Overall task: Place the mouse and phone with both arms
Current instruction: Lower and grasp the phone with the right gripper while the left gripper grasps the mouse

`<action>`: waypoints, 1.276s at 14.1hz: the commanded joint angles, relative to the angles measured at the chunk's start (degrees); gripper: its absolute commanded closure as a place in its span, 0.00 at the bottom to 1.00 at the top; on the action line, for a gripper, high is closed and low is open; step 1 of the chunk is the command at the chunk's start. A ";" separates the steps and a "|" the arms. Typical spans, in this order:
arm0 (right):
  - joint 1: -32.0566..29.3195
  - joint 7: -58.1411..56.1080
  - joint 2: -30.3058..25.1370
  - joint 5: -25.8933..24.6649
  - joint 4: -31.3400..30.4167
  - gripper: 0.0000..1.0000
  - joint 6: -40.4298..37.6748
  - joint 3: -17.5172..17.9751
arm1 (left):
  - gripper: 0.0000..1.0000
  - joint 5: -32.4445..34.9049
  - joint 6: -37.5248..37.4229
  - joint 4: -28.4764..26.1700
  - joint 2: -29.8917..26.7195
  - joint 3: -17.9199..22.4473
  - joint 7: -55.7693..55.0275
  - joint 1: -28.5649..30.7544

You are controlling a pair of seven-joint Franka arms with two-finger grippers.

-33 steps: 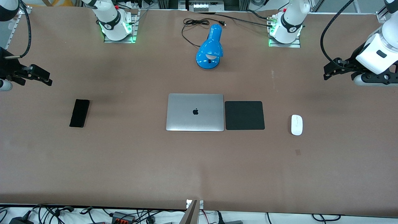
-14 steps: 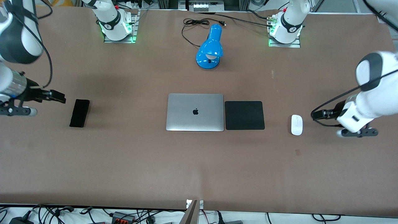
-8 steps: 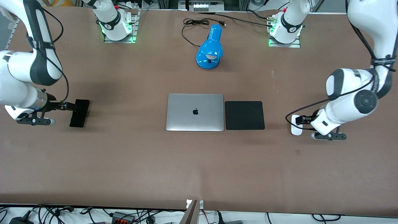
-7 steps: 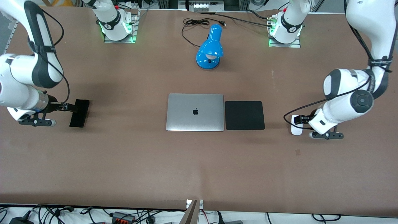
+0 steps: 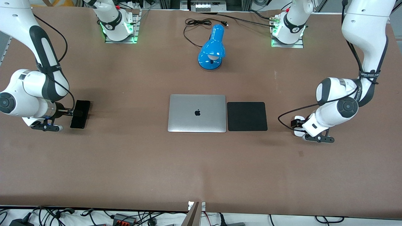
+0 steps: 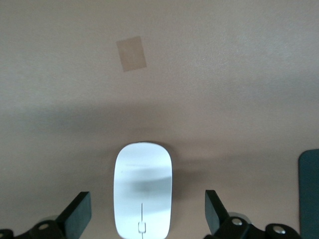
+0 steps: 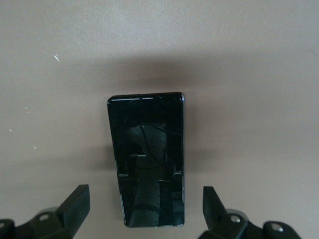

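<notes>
The mouse lies on the table at the middle right of the front frame, near the black mouse pad beside the closed laptop. My left gripper sits low over it, fingers spread wide to either side of the white shell, not touching; that arm folds down from the upper right, elbow bent. The phone lies at middle left. My right gripper is over it, fingers apart astride the glossy face, forearm nearly level. A blue lamp stands at upper centre.
</notes>
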 commanded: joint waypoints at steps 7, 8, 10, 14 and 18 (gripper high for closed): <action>-0.96 -0.65 4.31 -0.45 -1.07 0.00 3.60 0.94 | 0.00 1.17 3.14 -1.08 3.09 -0.21 1.65 1.36; -0.96 -0.65 4.66 -0.45 -1.07 0.00 3.69 0.86 | 0.00 1.17 3.14 -1.35 3.00 -0.13 1.65 1.36; -0.96 -0.65 4.93 -0.36 -0.98 0.00 3.78 0.85 | 0.00 1.17 3.22 -2.14 3.00 -0.13 1.48 1.44; -1.14 -1.17 5.72 -0.62 -0.98 0.00 5.01 0.85 | 0.32 1.17 3.22 -2.32 3.00 -0.13 1.48 1.36; -0.96 -1.44 5.90 -0.71 -0.98 0.27 4.74 0.85 | 0.53 1.17 3.14 -1.97 3.00 -0.13 1.56 1.36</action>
